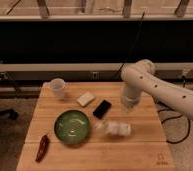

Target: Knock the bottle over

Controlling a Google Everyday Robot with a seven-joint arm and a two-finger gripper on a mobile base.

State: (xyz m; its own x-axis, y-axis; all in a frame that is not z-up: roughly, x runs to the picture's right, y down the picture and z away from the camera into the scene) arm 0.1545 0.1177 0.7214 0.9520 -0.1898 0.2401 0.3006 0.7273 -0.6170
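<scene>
Seemingly toppled, the bottle [115, 129] could roll off the surface [140, 152] if the nearby pincer [129, 103], its grip impossible to tell, nudged it

tool [128, 104]: at the end of the white arm [160, 90], above the right part of the wooden surface [140, 150]; a blurred pale lump, fingers not made out
small clear-whitish plastic bottle [112, 129]: smeared pale blur near the dark flat phone-like object [102, 108]; cap and outline too soft to tell
arm: cut off by the right edge
surface: near edge cut off at the bottom
small mark [161, 161]: near right corner, unreadable
</scene>
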